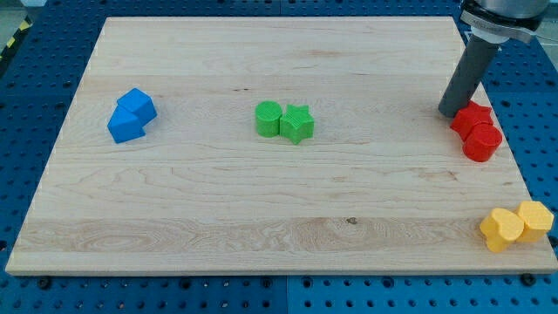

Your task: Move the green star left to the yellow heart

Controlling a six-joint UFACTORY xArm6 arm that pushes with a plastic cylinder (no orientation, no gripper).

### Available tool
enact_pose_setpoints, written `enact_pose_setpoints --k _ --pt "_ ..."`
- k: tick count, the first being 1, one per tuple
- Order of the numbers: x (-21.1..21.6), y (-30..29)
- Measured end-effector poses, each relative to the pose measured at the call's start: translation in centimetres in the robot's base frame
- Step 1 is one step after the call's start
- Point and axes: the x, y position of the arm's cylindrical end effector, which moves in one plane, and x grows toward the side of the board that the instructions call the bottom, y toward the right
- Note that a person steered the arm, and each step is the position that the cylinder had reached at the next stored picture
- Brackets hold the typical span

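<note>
The green star [297, 123] sits near the board's middle, touching a green round block [268, 119] on its left. The yellow heart [501, 229] lies at the view's bottom right corner, touching another yellow block [534, 220] on its right. My tip [452, 112] stands at the view's right, just left of the red blocks, far right of the green star and well above the yellow heart.
Two red blocks [476, 131] sit together at the right edge, right beside my tip. Two blue blocks [132, 115] sit together at the view's left. The wooden board [279, 235] lies on a blue perforated table.
</note>
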Motion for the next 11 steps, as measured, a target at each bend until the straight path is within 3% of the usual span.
enact_pose_setpoints --k 3,5,6,8,10,11 --pt "1.9 -6.7" --pt "-1.9 -13.2" --pt "-0.7 -18.1" --pt "3.3 -19.5" --pt "-2.5 -20.7" --pt "-2.3 -23.1"
